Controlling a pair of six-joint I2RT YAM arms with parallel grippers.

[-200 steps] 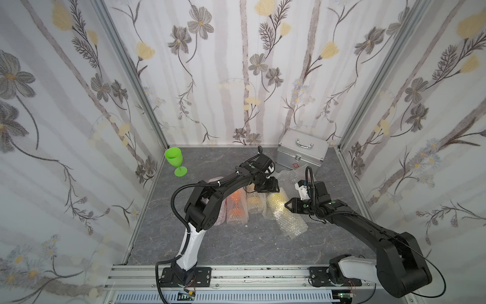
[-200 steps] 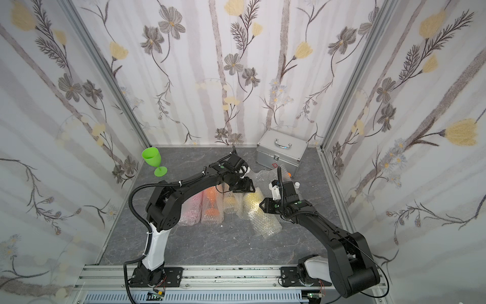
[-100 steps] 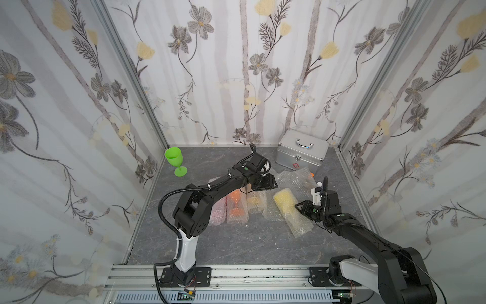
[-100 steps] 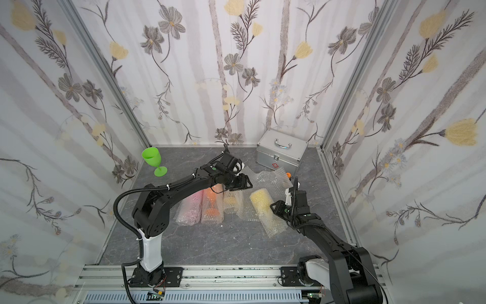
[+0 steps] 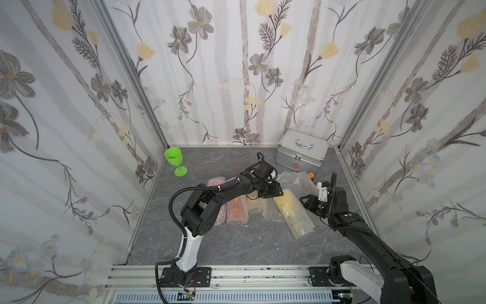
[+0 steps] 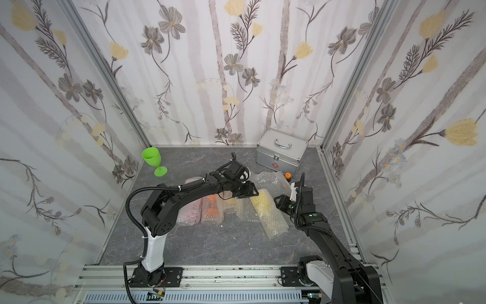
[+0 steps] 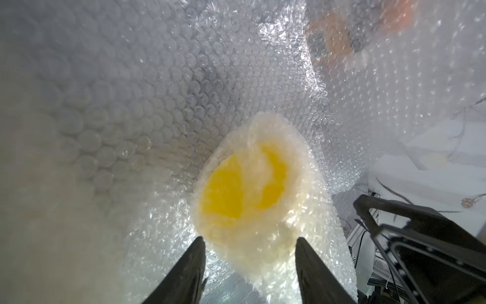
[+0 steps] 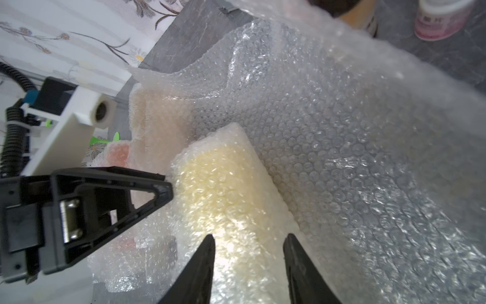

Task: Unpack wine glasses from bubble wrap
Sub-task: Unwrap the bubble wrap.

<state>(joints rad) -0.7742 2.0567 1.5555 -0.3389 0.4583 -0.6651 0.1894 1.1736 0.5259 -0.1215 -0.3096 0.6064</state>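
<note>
A green wine glass [image 5: 175,162] [image 6: 153,161] stands upright and bare at the back left. Pink [image 5: 216,184], orange [image 5: 236,210] and amber [image 5: 254,203] wine glasses lie wrapped side by side. A yellow one lies in a long roll of bubble wrap [image 5: 292,209] [image 6: 265,210] [image 8: 223,184]. Its yellow colour shows through the roll's open end [image 7: 244,189]. My left gripper [image 5: 279,192] [image 7: 249,240] stands open at that far end, its fingertips either side of it. My right gripper [image 5: 303,199] [image 8: 249,238] is open over the roll's right flank.
A loose sheet of bubble wrap [image 5: 297,181] lies behind the roll. A silver case [image 5: 302,152] stands at the back right, with a small orange-capped bottle [image 5: 311,175] in front of it. Papered walls close in the grey floor [image 5: 236,250] on three sides.
The yellow roll was crumpled under my right gripper and now lies long and straight. My right gripper drew back to the right. My left gripper shifted slightly nearer.
</note>
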